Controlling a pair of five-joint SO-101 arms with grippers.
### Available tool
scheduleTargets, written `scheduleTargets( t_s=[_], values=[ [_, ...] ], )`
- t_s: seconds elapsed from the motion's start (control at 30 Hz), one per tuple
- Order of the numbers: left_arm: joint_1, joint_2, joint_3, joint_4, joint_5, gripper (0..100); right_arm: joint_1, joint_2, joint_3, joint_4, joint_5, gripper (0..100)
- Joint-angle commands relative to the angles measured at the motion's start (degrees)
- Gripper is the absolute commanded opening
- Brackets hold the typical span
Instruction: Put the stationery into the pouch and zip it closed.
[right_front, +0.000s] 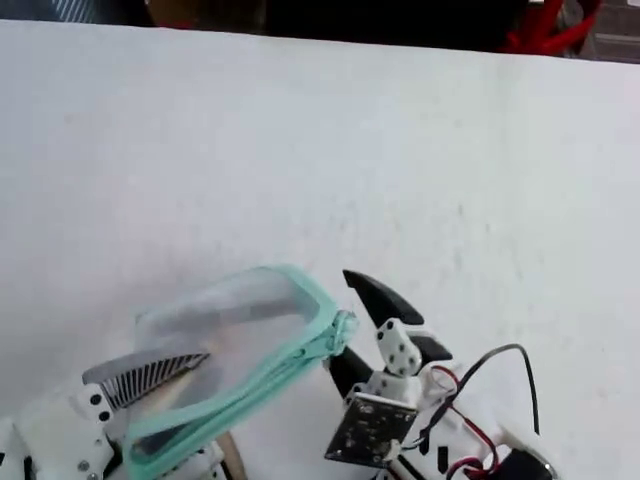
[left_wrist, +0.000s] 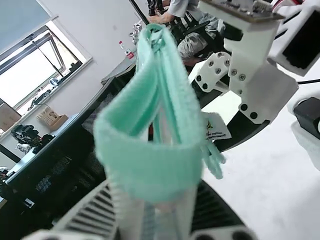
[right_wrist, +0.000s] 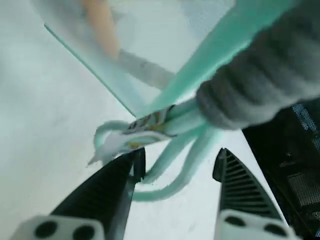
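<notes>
While the left gripper clamped the low left end of the pouch, its ribbed fingers shut on the clear wall just below the mint zip band, the mouth gaped beside them and narrowed toward the far end. Stationery showed through the clear wall. The step in hand looked like catching the zip pull: best done by closing squarely on the tab, not the cord loops, then drawing along the band against the left's hold. Just right of the pouch's end, the right gripper stood wide open, holding nothing, the loops hanging between its fingers and the tab just off one fingertip
</notes>
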Motion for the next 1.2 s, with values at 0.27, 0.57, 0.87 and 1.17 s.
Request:
scheduleTargets(
  t_s=[0.27, 0.57, 0.87, 1.17],
  values=[
    [-3.9, 0.4, -2.5, 2.2, -0.7, 5, 16.9, 0.4, -14.7, -3.9, 6.6, 22.6],
    [-4.4, 0.6, -2.0, -1.2, -0.7, 5, 20.4, -0.2, -13.5, -2.9, 1.1, 22.6],
    [-17.8, 0.4, 15.4, -18.9, 5.1, 5, -1.1, 3.6, -14.3, 16.0, 5.8, 23.2],
    [-18.2, 0.3, 18.6, -19.8, 5.4, 5, -5.1, 9.8, -32.4, 21.0, 4.0, 38.6]
  ],
)
